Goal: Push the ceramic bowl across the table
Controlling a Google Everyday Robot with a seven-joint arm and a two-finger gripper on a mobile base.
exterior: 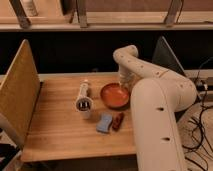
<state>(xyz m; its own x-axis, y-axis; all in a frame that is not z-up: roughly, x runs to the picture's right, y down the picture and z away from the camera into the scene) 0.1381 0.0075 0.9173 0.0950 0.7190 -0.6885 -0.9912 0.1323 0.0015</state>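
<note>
The ceramic bowl [114, 95] is shallow, round, orange-red and glossy, and sits right of centre on the light wooden table [55, 120]. My white arm reaches over from the right. Its gripper [123, 85] hangs down at the bowl's far right rim, touching or very close to it. The wrist hides the fingertips.
A white cylinder with a dark end [83, 97] lies left of the bowl. A blue sponge [104, 123] and a small dark-red oblong object [118, 121] lie in front of it. A yellowish panel [19, 90] stands at the left, a dark panel [165, 56] at the right.
</note>
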